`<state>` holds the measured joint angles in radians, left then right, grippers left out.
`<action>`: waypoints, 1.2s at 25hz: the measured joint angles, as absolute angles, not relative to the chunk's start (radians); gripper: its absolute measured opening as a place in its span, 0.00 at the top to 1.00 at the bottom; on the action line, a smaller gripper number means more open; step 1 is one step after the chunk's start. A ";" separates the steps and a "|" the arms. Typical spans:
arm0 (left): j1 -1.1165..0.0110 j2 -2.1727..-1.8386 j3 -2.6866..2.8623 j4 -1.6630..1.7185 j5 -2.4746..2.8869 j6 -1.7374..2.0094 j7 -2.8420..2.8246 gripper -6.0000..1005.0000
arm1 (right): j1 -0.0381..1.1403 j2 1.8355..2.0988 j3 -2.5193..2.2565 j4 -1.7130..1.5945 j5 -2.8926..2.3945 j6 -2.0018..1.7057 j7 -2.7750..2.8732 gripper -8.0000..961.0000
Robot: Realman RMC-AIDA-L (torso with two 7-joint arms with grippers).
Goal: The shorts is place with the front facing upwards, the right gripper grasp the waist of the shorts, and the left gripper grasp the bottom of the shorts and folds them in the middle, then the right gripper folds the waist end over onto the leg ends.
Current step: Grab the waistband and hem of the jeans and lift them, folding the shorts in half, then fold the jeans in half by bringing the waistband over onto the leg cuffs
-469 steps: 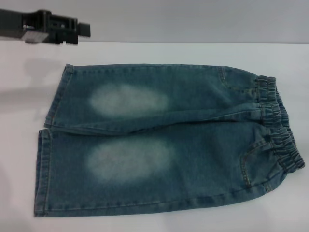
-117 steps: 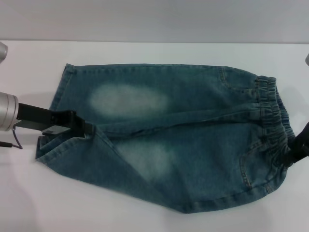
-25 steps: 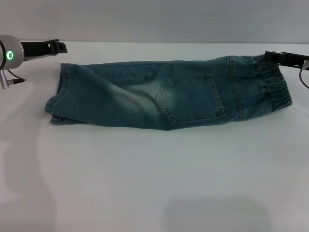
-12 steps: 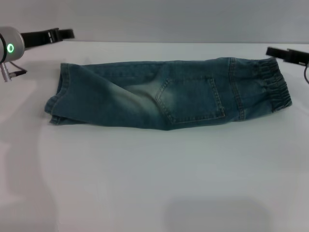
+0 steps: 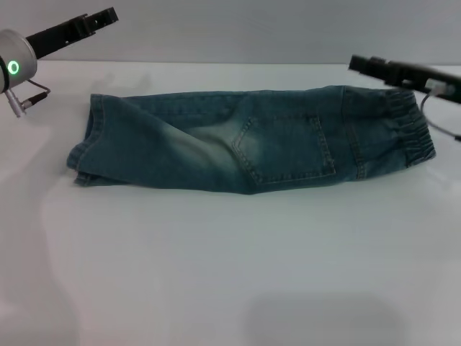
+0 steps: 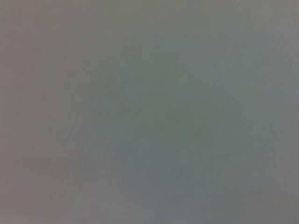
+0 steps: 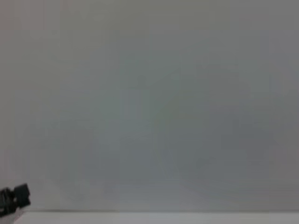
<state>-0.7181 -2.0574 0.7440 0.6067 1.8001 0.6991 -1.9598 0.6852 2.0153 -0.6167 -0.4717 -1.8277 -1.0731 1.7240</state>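
The denim shorts (image 5: 252,140) lie folded lengthwise on the white table (image 5: 230,274), with a back pocket (image 5: 284,148) facing up. Their elastic waist (image 5: 407,130) is at the right end and the leg ends (image 5: 83,155) are at the left. My right gripper (image 5: 358,65) hangs just behind the waist end, pointing left, and holds nothing. Off the far left corner, my left gripper (image 5: 104,16) is raised clear of the leg ends and tilts upward, also empty. The left wrist view shows only blank grey.
Bare white table spreads in front of the shorts and to both sides. A grey wall (image 5: 230,29) stands behind the table's far edge. In the right wrist view a small dark part (image 7: 14,199) shows far off above the table edge.
The shorts have not moved over the last second. My right gripper has slid left along the waist end's far side. My left gripper has tilted up.
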 joint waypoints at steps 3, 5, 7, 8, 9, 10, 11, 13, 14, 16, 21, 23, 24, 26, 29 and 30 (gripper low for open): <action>-0.709 -2.057 0.744 0.598 1.739 0.710 -1.909 0.16 | 0.688 2.021 -0.617 -0.430 -1.822 -1.050 1.696 0.47; -0.705 -2.057 0.744 0.597 1.713 0.715 -1.885 0.16 | 0.687 2.025 -0.617 -0.417 -1.821 -1.035 1.692 0.47; -0.701 -2.058 0.744 0.594 1.692 0.721 -1.868 0.17 | 0.680 2.030 -0.617 -0.413 -1.821 -1.023 1.687 0.47; -0.701 -2.058 0.744 0.592 1.687 0.723 -1.864 0.17 | 0.676 2.031 -0.617 -0.413 -1.821 -1.018 1.683 0.47; -0.700 -2.058 0.744 0.588 1.678 0.725 -1.860 0.17 | 0.672 2.033 -0.616 -0.412 -1.821 -1.011 1.676 0.47; -0.700 -2.058 0.744 0.585 1.671 0.726 -1.858 0.17 | 0.668 2.034 -0.614 -0.412 -1.821 -1.001 1.670 0.47; -0.700 -2.058 0.743 0.584 1.668 0.728 -1.857 0.17 | 0.665 2.034 -0.613 -0.411 -1.820 -0.993 1.668 0.47; -0.700 -2.058 0.743 0.583 1.663 0.733 -1.856 0.17 | 0.658 2.034 -0.610 -0.411 -1.820 -0.972 1.663 0.46; -0.699 -2.058 0.743 0.581 1.660 0.735 -1.856 0.17 | 0.656 2.035 -0.609 -0.409 -1.819 -0.959 1.659 0.46; -0.698 -2.058 0.743 0.576 1.657 0.742 -1.856 0.17 | 0.652 2.035 -0.608 -0.403 -1.819 -0.931 1.652 0.46; -0.698 -2.057 0.739 0.572 1.652 0.763 -1.859 0.17 | 0.649 2.033 -0.606 -0.388 -1.819 -0.866 1.649 0.46; -0.697 -2.057 0.740 0.572 1.651 0.774 -1.863 0.17 | 0.650 2.030 -0.609 -0.378 -1.819 -0.841 1.649 0.46; -0.697 -2.057 0.740 0.572 1.651 0.780 -1.864 0.17 | 0.652 2.029 -0.611 -0.373 -1.819 -0.829 1.651 0.46; -0.698 -2.057 0.739 0.572 1.647 0.790 -1.863 0.17 | 0.656 2.027 -0.614 -0.364 -1.822 -0.811 1.659 0.46; -0.699 -2.057 0.741 0.572 1.632 0.794 -1.859 0.17 | 0.656 2.026 -0.614 -0.357 -1.824 -0.794 1.667 0.46; -0.699 -2.057 0.741 0.572 1.629 0.794 -1.858 0.17 | 0.656 2.025 -0.614 -0.356 -1.824 -0.788 1.668 0.46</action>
